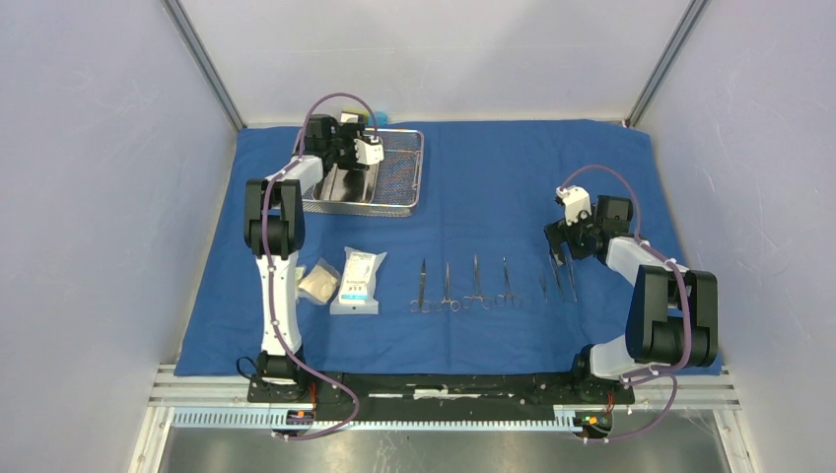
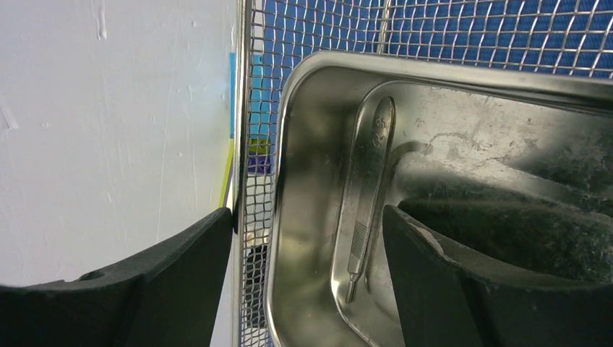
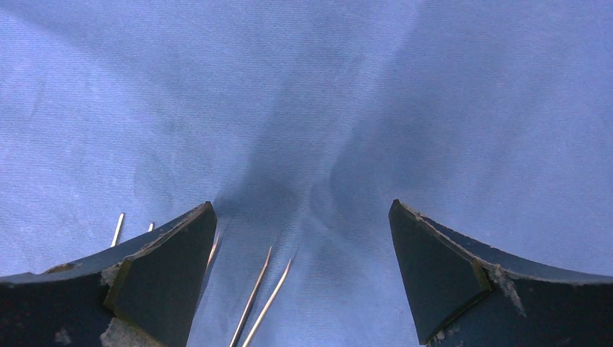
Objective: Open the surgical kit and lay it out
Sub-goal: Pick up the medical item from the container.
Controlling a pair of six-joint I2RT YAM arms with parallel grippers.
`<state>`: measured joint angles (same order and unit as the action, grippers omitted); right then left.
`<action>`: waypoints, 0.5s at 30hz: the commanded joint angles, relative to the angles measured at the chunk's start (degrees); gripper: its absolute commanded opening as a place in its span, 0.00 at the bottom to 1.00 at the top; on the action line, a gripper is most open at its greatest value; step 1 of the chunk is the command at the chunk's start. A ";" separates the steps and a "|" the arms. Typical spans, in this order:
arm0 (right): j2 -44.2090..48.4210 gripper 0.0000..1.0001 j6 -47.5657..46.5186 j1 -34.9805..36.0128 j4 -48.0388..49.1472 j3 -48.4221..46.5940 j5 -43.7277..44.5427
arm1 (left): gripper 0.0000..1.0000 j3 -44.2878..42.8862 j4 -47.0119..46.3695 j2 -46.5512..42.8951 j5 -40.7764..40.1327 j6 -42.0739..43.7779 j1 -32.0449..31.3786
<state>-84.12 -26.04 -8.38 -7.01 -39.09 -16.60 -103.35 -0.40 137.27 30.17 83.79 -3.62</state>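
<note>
**Both hands spread wide over the laid-out kit**

Our left hand reaches down at the wire basket with its fingers spread. One finger sits outside the mesh wall and the other inside the steel pan that stands in the basket; we see nothing pinched. Between those fingers a slim steel tool lies on the pan's floor. Our right hand hovers low over the blue cloth, spread wide and empty, with thin instrument tips just below it between the fingers. To that hand's left lie a row of scissor-like instruments and, farther left, white packets.
</note>
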 commanded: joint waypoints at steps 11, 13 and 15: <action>-0.67 0.97 -0.90 -0.23 0.39 -1.70 -0.67 | 0.83 -2.33 5.06 7.04 -2.77 4.98 -0.28; -0.71 0.98 -0.92 -0.23 0.29 -1.70 -0.62 | 0.84 -2.31 5.06 6.96 -2.34 4.98 -0.25; -0.78 0.97 -0.94 -0.23 0.41 -1.69 -0.58 | 0.84 -2.62 4.98 7.04 -2.23 4.77 -0.29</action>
<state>-84.44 -26.09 -8.38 -7.18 -39.09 -16.58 -106.43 -1.96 140.22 29.08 87.44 -3.73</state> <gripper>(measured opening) 0.975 0.830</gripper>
